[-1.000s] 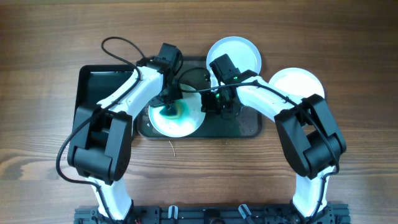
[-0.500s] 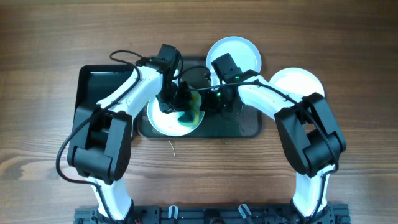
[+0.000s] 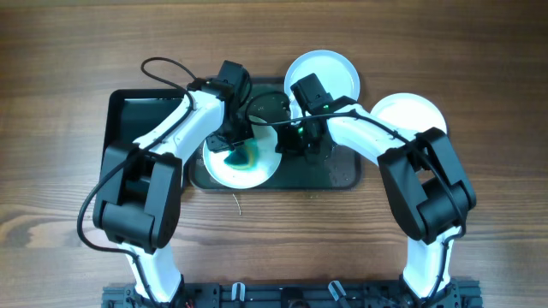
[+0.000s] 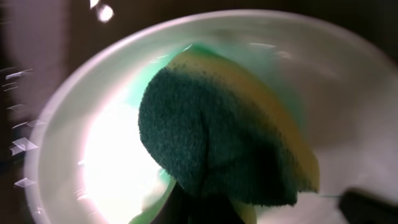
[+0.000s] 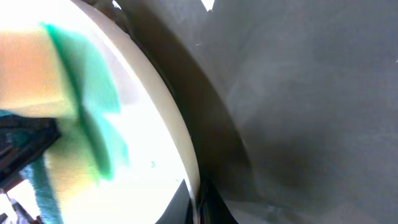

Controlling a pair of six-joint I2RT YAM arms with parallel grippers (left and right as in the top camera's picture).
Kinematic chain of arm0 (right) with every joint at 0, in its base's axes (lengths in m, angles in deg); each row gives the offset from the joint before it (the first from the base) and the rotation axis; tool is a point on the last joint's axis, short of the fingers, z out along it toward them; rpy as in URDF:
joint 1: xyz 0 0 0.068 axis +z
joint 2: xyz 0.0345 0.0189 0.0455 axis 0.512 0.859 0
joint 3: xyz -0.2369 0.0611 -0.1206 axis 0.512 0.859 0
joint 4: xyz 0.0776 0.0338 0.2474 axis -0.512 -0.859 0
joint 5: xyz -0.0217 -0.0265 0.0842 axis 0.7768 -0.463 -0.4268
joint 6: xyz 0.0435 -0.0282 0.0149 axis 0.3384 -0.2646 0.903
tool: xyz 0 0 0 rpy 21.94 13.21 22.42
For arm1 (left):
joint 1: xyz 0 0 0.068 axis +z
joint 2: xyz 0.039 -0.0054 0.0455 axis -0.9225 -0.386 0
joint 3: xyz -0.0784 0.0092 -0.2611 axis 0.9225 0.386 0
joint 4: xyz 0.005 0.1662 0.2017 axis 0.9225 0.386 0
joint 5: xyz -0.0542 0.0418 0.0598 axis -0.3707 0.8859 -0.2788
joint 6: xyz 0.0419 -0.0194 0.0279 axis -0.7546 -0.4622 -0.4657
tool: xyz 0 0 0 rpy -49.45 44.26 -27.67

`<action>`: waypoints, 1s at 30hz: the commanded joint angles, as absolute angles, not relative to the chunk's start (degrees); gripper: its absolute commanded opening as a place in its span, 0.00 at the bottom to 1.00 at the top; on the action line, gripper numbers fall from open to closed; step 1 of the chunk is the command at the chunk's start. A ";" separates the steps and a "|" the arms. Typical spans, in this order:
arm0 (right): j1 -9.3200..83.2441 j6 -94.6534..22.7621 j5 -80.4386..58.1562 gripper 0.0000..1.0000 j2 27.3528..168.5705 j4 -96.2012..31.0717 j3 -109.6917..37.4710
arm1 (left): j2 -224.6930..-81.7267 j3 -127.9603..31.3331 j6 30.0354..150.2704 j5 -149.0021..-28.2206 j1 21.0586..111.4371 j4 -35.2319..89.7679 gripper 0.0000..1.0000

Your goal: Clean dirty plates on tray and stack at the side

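a small glossy black tray (image 3: pixel 141 120) with rounded corners lies on the wood-grain table (image 3: pixel 68 51), well to the left of the left gripper (image 3: pixel 233 144). the left jaws are closed on a sponge (image 4: pixel 217 149), which has a coarse dark green scouring face and a soft yellow foam back. it is bent into a hump and pressed down near the middle of the smeared plate (image 3: pixel 224 171). this round, shallow, shiny plate lies directly under the left jaws, on the left half of the big matte grey tray (image 3: pixel 334 171). a teal smear (image 3: pixel 247 155) spreads across the plate just right of the sponge.

the right gripper (image 3: pixel 297 144) sits at the plate's right rim. in the right wrist view the rim runs between two dark fingers (image 5: pixel 214 202), so the jaws look clamped on it. a second plate (image 3: pixel 330 73), smooth and pale, lies just beyond the right jaws at the tray's far edge. a third plate (image 3: pixel 411 115), white, rests on the table well to their right.

half a second ago the sponge was nearer the plate's right, with its yellow side up. it has now swept back to near the middle. the right gripper has not moved.
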State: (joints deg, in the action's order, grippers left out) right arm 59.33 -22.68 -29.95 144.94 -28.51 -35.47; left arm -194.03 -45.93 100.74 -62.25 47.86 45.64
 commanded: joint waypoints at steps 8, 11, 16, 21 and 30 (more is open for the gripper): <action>61.45 -25.94 -6.63 0.04 133.60 -36.75 -36.14 | -194.49 -73.43 97.11 -59.94 53.21 65.77 0.04; 62.13 -27.36 -2.54 0.04 131.00 -37.52 -36.14 | -194.38 -75.81 96.28 -60.28 53.69 67.01 0.04; 65.76 -27.40 11.86 0.04 124.20 -39.99 -36.14 | -194.40 -75.57 96.26 -60.28 53.69 67.06 0.04; 73.39 -30.33 33.94 0.04 117.91 -42.61 -36.16 | -194.40 -75.59 96.28 -60.26 53.71 66.75 0.04; 87.48 -34.90 67.73 0.04 116.92 -43.37 -36.14 | -194.40 -75.57 96.31 -59.65 53.71 66.16 0.04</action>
State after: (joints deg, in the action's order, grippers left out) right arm 85.04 -33.48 52.67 117.82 -43.46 -35.49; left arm -194.60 -75.04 97.42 -59.56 53.49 66.53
